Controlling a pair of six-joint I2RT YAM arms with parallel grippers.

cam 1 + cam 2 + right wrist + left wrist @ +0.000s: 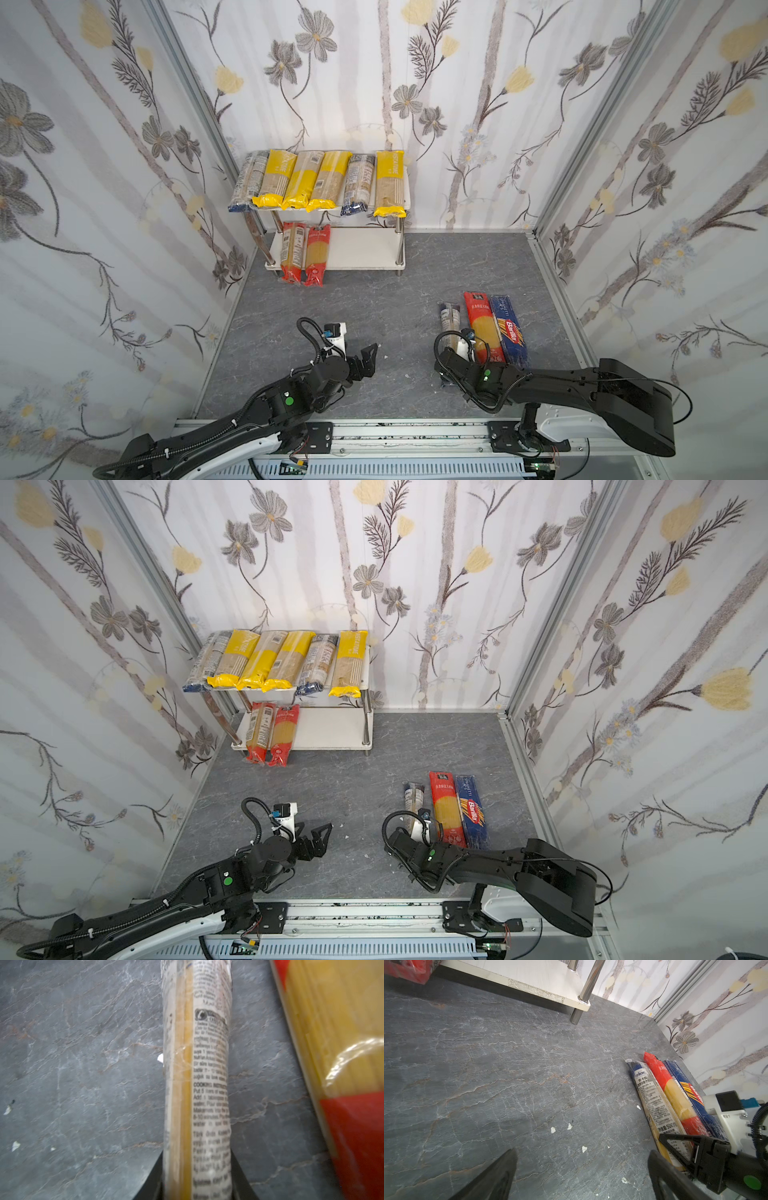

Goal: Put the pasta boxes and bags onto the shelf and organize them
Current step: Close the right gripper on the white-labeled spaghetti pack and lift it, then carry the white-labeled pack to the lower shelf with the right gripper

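Note:
The shelf stands at the back left. Several yellow and dark-blue-ended pasta bags lie across its top board, and two red-ended bags lie on the lower board. On the floor at the right lie a dark-blue-ended clear bag, a red bag and a dark blue Barilla pack. My right gripper is shut on the near part of the dark-blue-ended bag, one finger on each side. My left gripper hangs open over bare floor.
Flowered walls close the cell on three sides, with the right wall close beside the Barilla pack. A metal rail runs along the front. Small white chips dot the grey marbled floor.

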